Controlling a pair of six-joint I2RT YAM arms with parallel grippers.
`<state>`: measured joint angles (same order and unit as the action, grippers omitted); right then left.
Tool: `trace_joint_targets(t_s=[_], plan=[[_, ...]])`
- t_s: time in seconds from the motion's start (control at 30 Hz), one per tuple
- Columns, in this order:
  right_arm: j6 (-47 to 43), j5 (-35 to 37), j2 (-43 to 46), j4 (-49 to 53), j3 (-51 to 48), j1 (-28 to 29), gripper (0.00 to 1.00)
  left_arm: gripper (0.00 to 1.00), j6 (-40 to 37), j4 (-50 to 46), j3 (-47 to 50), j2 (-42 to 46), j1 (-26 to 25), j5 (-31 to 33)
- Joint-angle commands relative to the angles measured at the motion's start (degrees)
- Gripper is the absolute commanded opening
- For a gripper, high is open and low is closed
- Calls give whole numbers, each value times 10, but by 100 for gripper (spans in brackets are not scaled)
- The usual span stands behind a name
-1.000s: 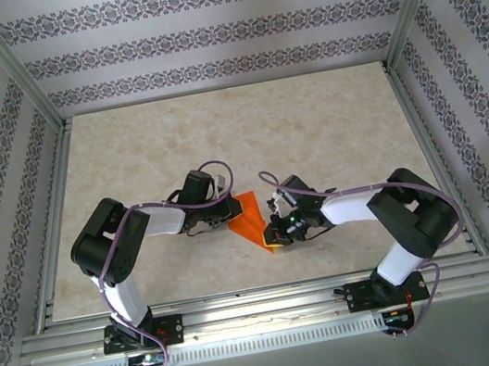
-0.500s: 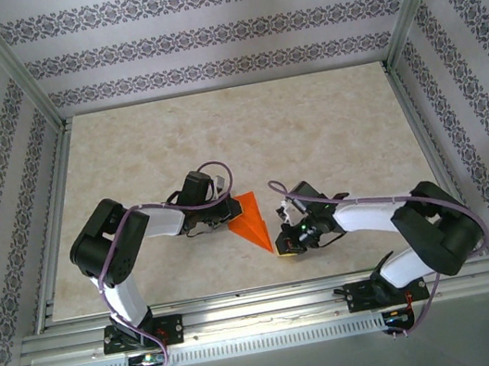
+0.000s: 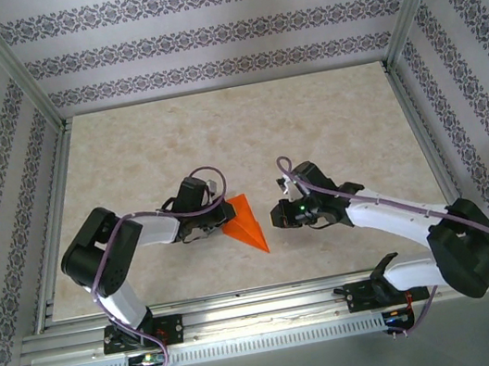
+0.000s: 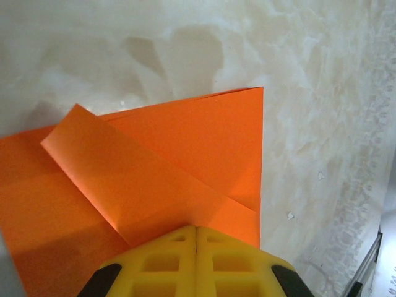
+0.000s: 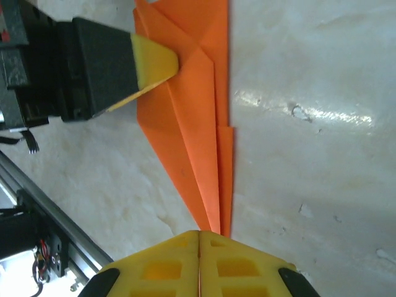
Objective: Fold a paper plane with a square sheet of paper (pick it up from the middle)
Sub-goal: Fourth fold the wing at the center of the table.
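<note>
- Where the overhead view begins at the left, the left arm (image 3: 154,228) lies low over the marbled beige table (image 3: 310,125), its forearm running rightward toward the middle.
- The left gripper (image 3: 223,213) is closed, its yellow fingers pressed together with no gap. It sits at the left edge of the plane's wide end.
- In the right wrist view, one yellow fingertip (image 5: 154,62) of that left gripper rests on top of the orange paper near the wide end. It grips nothing between its fingers. Whether it presses down or only touches cannot be told.
- The paper plane (image 3: 245,223) lies flat on the table between the two grippers, near the front centre. It is a bright orange, narrow, pointed dart.
- Its long axis runs diagonally. The wide tail lies toward the far left, beside the left gripper. The sharp nose points toward the near right, at the front aluminium rail (image 3: 265,304).
- In the left wrist view, folded layers overlap, with one strip-like flap lying slantwise across the top.
- The right wrist view looks along the plane from its nose, with the centre crease running straight up the picture.
- The right gripper (image 3: 277,216) sits just to the right of the plane. The overhead view shows a strip of bare table between them. Its yellow fingers are shut tight and hold nothing.
- The right arm (image 3: 391,215) stretches in from its base at the near right corner.
- Walls (image 3: 202,40) papered in patterned grey bands surround the table.
</note>
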<state>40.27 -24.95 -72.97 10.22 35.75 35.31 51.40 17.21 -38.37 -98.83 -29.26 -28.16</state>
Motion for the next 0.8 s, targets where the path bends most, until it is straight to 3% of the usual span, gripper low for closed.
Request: trace_joint_targets(t_s=[0.0, 0.4, 0.57, 0.77], plan=[[29, -7, -20, -36, 15, -6, 8, 6, 18, -28, 19, 13, -3, 41], [60, -74, -126, -94, 57, 20, 6, 6, 30, 2, 34, 10, -4, 33], [76, -69, -175, -110, 80, 35, 0, 6, 29, 4, 35, 9, -4, 30], [99, -79, -209, -149, 85, 35, 0, 5, 27, 4, 27, 0, -4, 22]])
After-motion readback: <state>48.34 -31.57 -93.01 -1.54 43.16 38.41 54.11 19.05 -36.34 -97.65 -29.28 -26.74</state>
